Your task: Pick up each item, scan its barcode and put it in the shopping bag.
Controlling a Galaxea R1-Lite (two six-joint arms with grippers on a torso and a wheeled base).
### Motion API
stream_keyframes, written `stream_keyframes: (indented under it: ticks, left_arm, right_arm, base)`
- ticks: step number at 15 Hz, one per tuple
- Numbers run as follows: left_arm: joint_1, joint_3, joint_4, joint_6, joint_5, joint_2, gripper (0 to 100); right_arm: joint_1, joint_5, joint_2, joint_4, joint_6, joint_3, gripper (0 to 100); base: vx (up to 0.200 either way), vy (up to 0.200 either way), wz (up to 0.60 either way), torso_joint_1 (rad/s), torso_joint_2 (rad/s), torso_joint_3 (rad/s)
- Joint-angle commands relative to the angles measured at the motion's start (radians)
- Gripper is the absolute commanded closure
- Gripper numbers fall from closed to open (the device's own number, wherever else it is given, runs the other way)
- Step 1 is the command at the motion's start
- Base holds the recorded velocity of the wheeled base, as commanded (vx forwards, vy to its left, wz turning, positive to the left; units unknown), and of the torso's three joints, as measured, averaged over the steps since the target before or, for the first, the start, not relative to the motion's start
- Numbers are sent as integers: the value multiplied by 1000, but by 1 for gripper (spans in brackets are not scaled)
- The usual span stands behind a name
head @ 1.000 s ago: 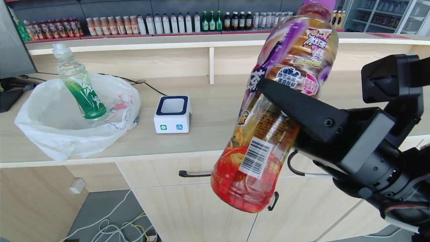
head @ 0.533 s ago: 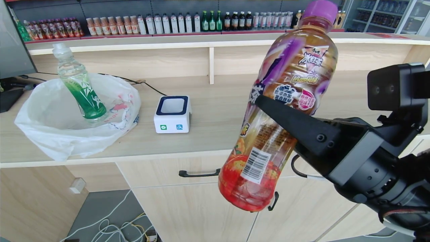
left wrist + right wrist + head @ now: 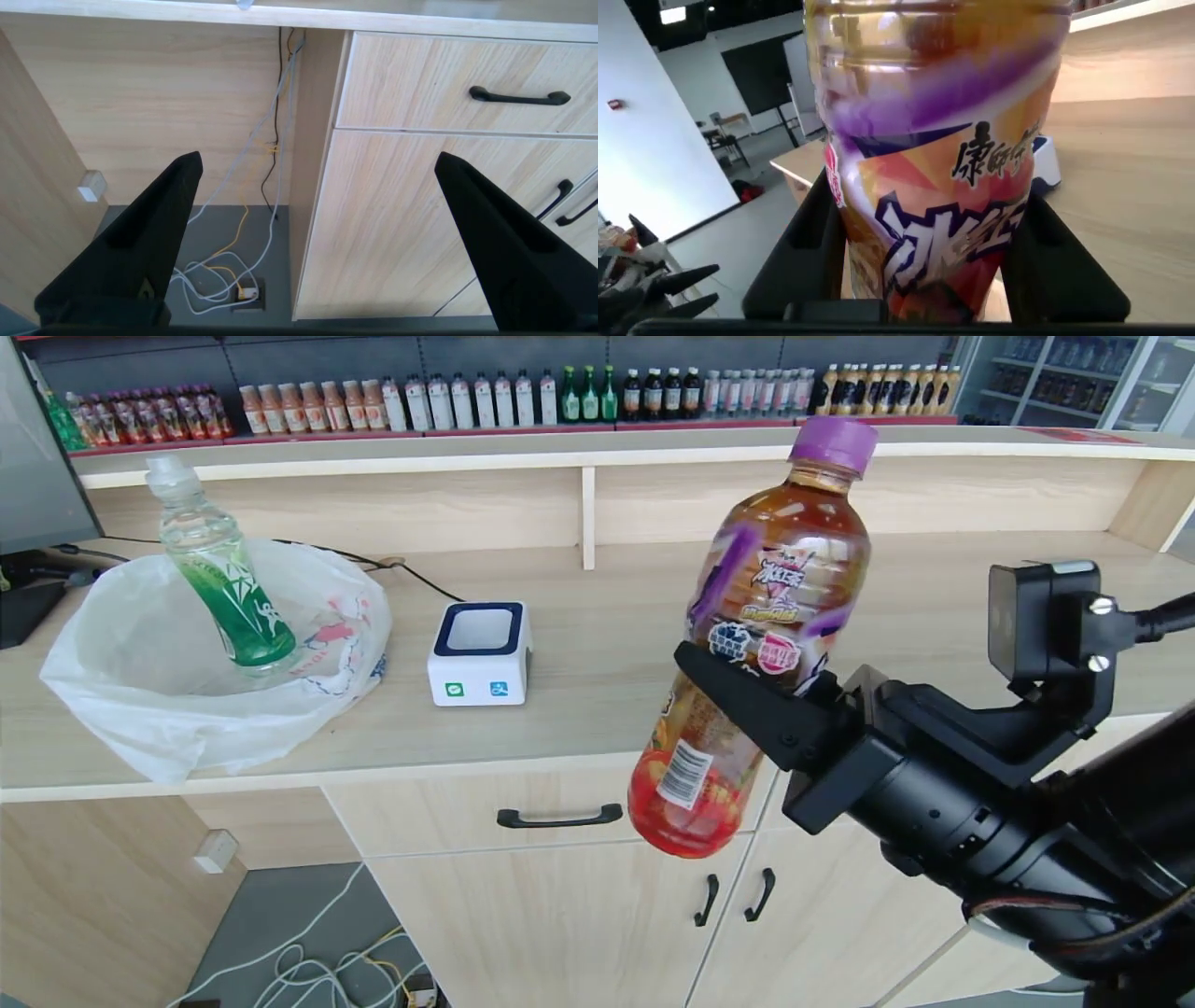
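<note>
The counter [image 3: 579, 719] is carrying the scanner [image 3: 480, 653]. Left of the scanner, the shopping bag [image 3: 159, 709] is lying open. Right of it and nearer, the right gripper [image 3: 747, 695] is clamping the tea bottle [image 3: 784, 569] (purple cap up, barcode showing). The left gripper [image 3: 318, 163] is hanging below, fingers spread wide. A green bottle [image 3: 224, 588] is leaning inside the bag.

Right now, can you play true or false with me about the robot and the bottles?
1. The right gripper holds the purple-capped tea bottle. True.
2. The green bottle lies flat on the counter. False: it stands tilted inside the white shopping bag.
3. The scanner sits on the counter, to the right of the bag. True.
4. The left gripper is shut on a bottle. False: it is open and empty, down in front of the cupboards.
</note>
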Motion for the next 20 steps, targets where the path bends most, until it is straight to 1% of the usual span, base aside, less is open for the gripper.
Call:
stream_keyframes:
  ticks: [1, 2, 3, 5, 8, 12, 14, 15, 18, 20]
  left_arm:
    - [0, 0, 0, 0, 0, 0, 0]
    - [0, 0, 0, 0, 0, 0, 0]
    - [0, -2, 0, 1, 0, 0, 0]
    - [0, -2, 0, 1, 0, 0, 0]
    - [0, 0, 0, 1, 0, 0, 0]
    - [0, -2, 0, 1, 0, 0, 0]
    - [0, 0, 0, 1, 0, 0, 0]
    - [0, -2, 0, 1, 0, 0, 0]
    - [0, -2, 0, 1, 0, 0, 0]
    - [0, 0, 0, 0, 0, 0, 0]
  right_arm:
    - [-4, -38, 63, -2, -63, 0, 100]
    - [-5, -45, 65, -2, -73, 0, 100]
    - [-9, -87, 69, -2, -127, 1, 100]
    - [-30, -135, 69, -2, -202, -7, 100]
    - [-73, -152, 62, -2, -300, -11, 100]
    - [-128, -186, 54, -2, -323, -33, 100]
    - [-165, -265, 46, -2, -354, -37, 100]
    - [-182, -288, 43, -2, -362, -37, 100]
    - [-219, -298, 52, -2, -369, -86, 100]
    - [-226, -319, 40, -2, -362, -94, 100]
  base:
    - [0, 0, 0, 0, 0, 0]
    - [0, 0, 0, 0, 0, 0]
    - [0, 0, 0, 0, 0, 0]
    - [0, 0, 0, 0, 0, 0]
    - [0, 0, 0, 0, 0, 0]
    - [0, 0, 0, 0, 0, 0]
    - [0, 0, 0, 0, 0, 0]
    - [0, 0, 0, 0, 0, 0]
    - [0, 0, 0, 0, 0, 0]
    - [0, 0, 0, 0, 0, 0]
